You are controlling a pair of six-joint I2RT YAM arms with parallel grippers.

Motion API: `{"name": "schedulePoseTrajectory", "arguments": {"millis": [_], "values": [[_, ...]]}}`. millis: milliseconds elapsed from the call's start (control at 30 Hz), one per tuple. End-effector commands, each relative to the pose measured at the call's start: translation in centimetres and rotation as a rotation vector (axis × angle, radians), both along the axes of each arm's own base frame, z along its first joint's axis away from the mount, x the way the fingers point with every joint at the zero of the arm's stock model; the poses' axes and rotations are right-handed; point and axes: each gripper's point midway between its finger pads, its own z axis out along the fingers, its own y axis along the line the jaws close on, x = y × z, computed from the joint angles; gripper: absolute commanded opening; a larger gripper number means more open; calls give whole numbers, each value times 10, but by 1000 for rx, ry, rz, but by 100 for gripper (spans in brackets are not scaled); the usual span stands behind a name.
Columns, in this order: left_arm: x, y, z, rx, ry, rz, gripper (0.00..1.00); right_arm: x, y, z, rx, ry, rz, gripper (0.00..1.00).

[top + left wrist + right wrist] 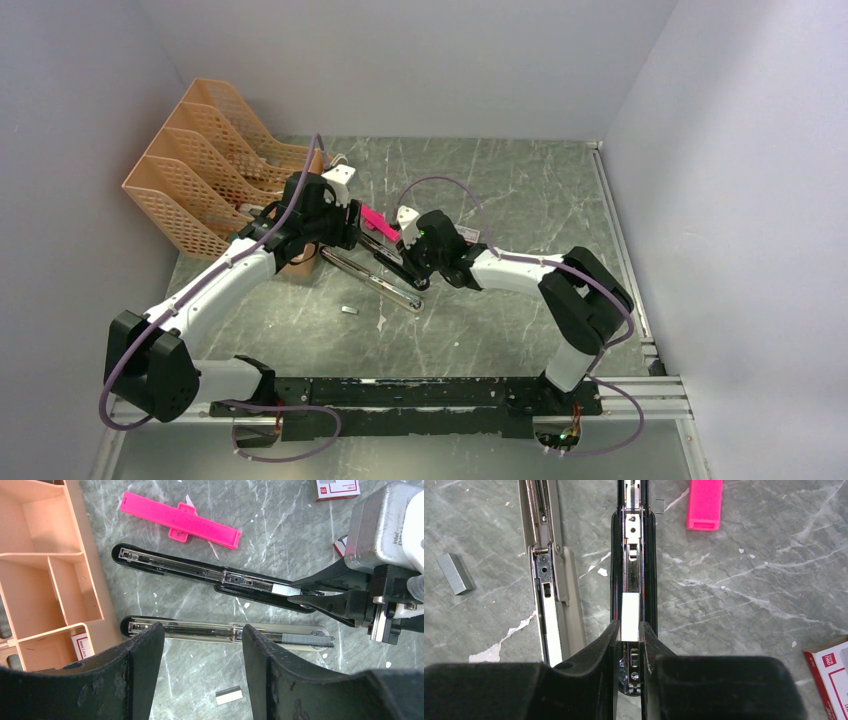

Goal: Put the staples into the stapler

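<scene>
Right end effector (629, 632) pinches staples (630, 611) directly over open stapler (633, 555) on bench (749, 580), strip's long axis matching stapler's; right arm nearer. Left end effector (200, 639) open, empty, above second, grey stapler.

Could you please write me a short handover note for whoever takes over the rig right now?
Left hand: open, empty, over the grey stapler beside the black one.
Right hand: shut on a staple strip, at one end of the black stapler's exposed rail.
Things: two staplers lie open on the table; a spare strip lies loose nearby; the box is close by.
Done: strip is in hand and lined up with the rail; whether it is seated is unclear.
Left: slide the strip in, let go, close the stapler.
</scene>
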Motion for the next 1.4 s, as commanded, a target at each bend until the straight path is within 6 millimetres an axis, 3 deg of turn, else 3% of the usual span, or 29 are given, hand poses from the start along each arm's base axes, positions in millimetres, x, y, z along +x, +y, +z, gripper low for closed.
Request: {"name": "schedulePoseTrajectory", "arguments": {"millis": [0,400,1033,1367], "values": [[5,2,10,-14,-46,8,63,5,0,1,-8,13,-45,0],[4,1,10,-17,-45,7,63,3,11,17,80,19,-47,0],[4,2,10,-15,-48,10,63,10,8,30,107,-29,-87,0],[4,2,10,-15,-47,8,63,10,5,17,70,-6,-89,0]]}}
